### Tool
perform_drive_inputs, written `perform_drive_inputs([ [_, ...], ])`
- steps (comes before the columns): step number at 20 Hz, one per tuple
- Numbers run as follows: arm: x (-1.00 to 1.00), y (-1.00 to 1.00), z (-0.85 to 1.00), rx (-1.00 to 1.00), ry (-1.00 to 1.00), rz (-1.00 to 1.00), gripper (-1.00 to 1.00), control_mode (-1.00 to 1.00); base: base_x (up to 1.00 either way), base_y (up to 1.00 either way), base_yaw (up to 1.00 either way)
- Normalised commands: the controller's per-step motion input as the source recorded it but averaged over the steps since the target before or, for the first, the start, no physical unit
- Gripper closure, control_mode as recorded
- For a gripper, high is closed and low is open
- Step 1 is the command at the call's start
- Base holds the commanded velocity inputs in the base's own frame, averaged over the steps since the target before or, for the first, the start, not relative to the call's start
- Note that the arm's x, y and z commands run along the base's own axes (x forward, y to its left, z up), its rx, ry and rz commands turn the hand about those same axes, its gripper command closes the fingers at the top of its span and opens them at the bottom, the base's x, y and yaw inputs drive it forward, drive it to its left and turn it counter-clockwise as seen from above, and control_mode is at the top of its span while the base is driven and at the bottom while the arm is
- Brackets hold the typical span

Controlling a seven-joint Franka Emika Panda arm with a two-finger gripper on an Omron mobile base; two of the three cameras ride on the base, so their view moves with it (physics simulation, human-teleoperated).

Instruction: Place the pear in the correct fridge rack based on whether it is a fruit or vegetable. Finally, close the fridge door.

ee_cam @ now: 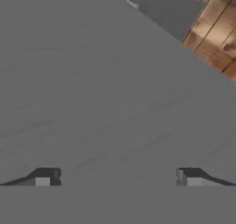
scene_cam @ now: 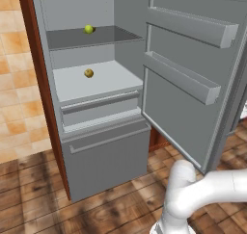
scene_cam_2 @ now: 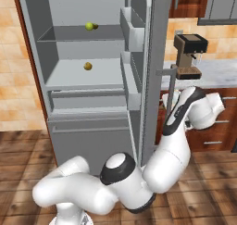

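Matt smooth grey fridge door (scene_cam: 193, 108), dark sleek fridge rack (scene_cam: 91, 37), wood-plank floor (scene_cam: 38, 199).

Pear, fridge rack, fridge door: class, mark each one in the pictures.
pear (scene_cam: 89, 29), left base view, middle of the fruit.
fridge rack (scene_cam: 113, 35), left base view, bare dark plate.
fridge door (scene_cam: 166, 103), left base view, inner panel.

Yellow-green pear (scene_cam: 88, 29) on dark grey fridge rack (scene_cam: 111, 36); plain grey fridge door (scene_cam: 193, 108).

Inside the fridge there are two small round fruits: one pear (scene_cam: 88, 29) on the fridge rack (scene_cam: 111, 35), one duller yellow-brown fruit (scene_cam: 89, 73) on the pale shelf (scene_cam: 111, 79) below it. The fridge door (scene_cam: 193, 122) carries two bin ledges (scene_cam: 190, 26).
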Motion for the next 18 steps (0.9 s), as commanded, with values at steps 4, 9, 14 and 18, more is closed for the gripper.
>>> perform_drive_inputs([
  [4, -0.06, 1.00, -0.05, 0.00, 0.07, 0.27, -1.00, -1.00, 0.00, 0.00, 0.00],
  [9, -0.47, 1.00, -0.17, 0.00, 0.00, 0.29, -1.00, -1.00, 0.00, 0.00, 0.00],
  [14, -0.45, 1.00, -0.21, -0.04, -0.06, 0.23, -1.00, -1.00, 0.00, 0.00, 0.00],
  [18, -0.03, 1.00, 0.00, -0.04, -0.20, 0.03, -1.00, -1.00, 0.00, 0.00, 0.00],
])
